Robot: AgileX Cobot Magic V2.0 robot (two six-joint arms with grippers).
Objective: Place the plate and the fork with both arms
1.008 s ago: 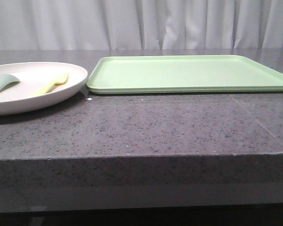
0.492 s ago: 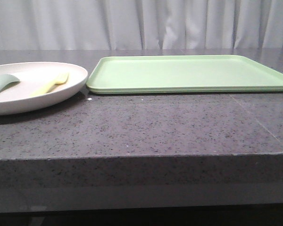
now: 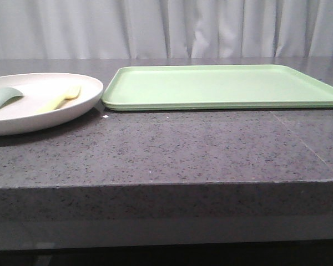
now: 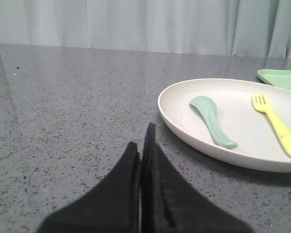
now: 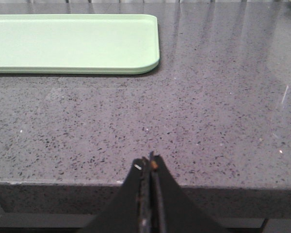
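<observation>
Nothing has moved since the earlier frames: fork (image 4: 277, 125) lies lengthwise in the plate (image 4: 184, 127) beside a spoon (image 4: 212, 120) (left of the tray (image 3: 222, 86)), nearer the left claw (image 4: 141, 145), both it and the right claw (image 5: 150, 167) pressed together.

Soft even light, perhaps slightly hazy

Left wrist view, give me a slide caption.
Closed left gripper near a white plate holding a yellow fork and green spoon.
</observation>
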